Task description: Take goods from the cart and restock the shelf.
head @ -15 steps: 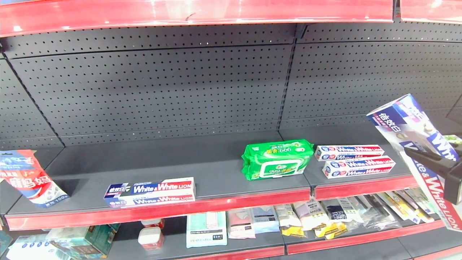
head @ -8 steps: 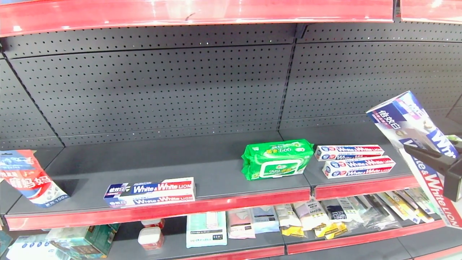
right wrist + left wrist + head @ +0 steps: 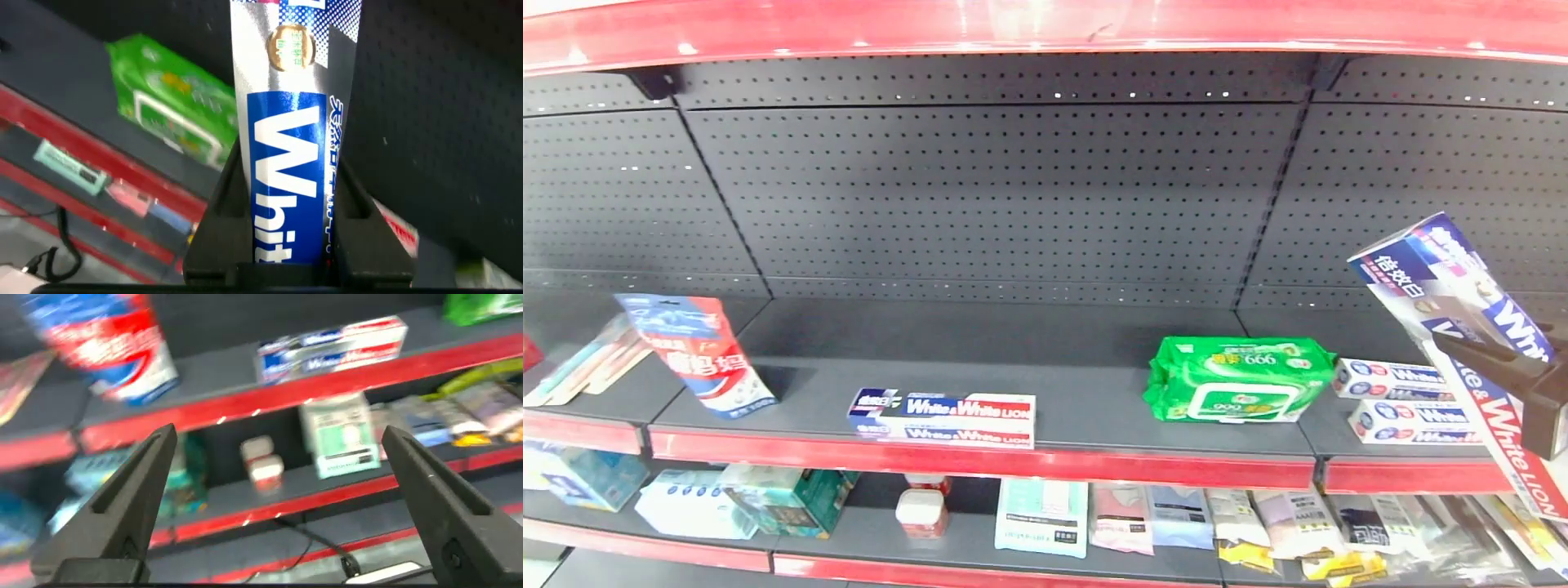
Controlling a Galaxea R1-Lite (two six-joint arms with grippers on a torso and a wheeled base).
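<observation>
My right gripper (image 3: 1499, 363) is shut on a long blue, white and red toothpaste box (image 3: 1462, 318), held tilted in the air at the right, in front of the shelf. The same toothpaste box (image 3: 290, 155) runs between the right gripper's (image 3: 290, 216) black fingers. On the grey shelf board (image 3: 1029, 359) lie a toothpaste box (image 3: 943, 416) near the front edge, a green wipes pack (image 3: 1237, 380) and two more toothpaste boxes (image 3: 1409, 400) to its right. My left gripper (image 3: 278, 506) is open and holds nothing, facing the lower shelf front.
A red and blue pouch (image 3: 698, 355) stands at the shelf's left, with toothbrush packs (image 3: 584, 367) beyond it. The lower shelf (image 3: 980, 563) holds boxes, a small jar (image 3: 921, 513) and several flat packets. A red shelf edge (image 3: 1013, 28) hangs overhead.
The head camera has swung to the left, so the whole shelf picture has shifted right. The right gripper still holds the toothpaste box at about the same place in view.
</observation>
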